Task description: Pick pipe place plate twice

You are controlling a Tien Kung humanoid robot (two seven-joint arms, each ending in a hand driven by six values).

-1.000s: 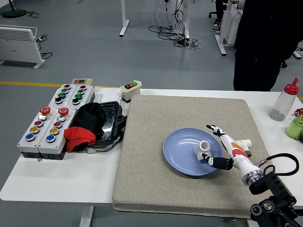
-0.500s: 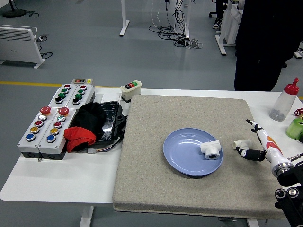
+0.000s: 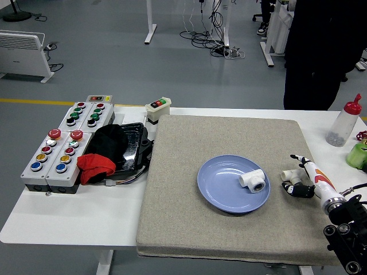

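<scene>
Button boxes [image 3: 66,140]: at the table's left end, well clear of the work.
Black tray [image 3: 123,150]: just beside the boxes, holding dark and red cloth.
Grey mat [image 3: 189,229]: covers the middle of the table and carries the plate.
Blue plate [image 3: 215,186]: one white pipe fitting [image 3: 253,180] lies inside it, near its right rim.
Step in hand: judged to be the second pick, one fitting being already plated.
Second pipe fitting [image 3: 291,174]: on the mat, just right of the plate.
Right hand [image 3: 304,179]: at that fitting, fingers spread around it, not visibly closed.
Next move: closing firmly, lifting, carrying left over the rim.
</scene>
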